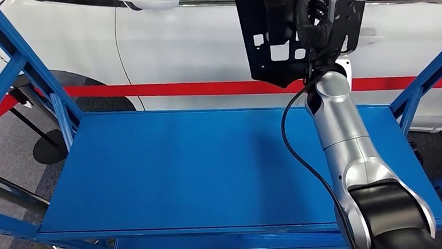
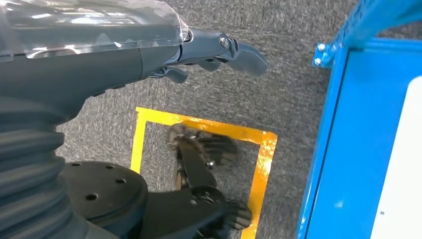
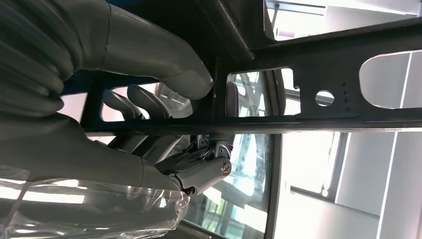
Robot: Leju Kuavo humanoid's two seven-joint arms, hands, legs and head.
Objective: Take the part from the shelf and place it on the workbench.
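Above blue workbench [image 1: 194, 163], right robot hand [image 1: 312, 26] grips black part [image 1: 269, 41] (left [image 2: 219, 52] empty).

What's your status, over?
Right hand grips the black part, held high above the blue workbench. Left hand hangs empty over the floor, fingers apart. Nothing lying on the bench below.

bare workbench top [image 1: 176, 168], blue frame posts [image 1: 16, 68] flanking
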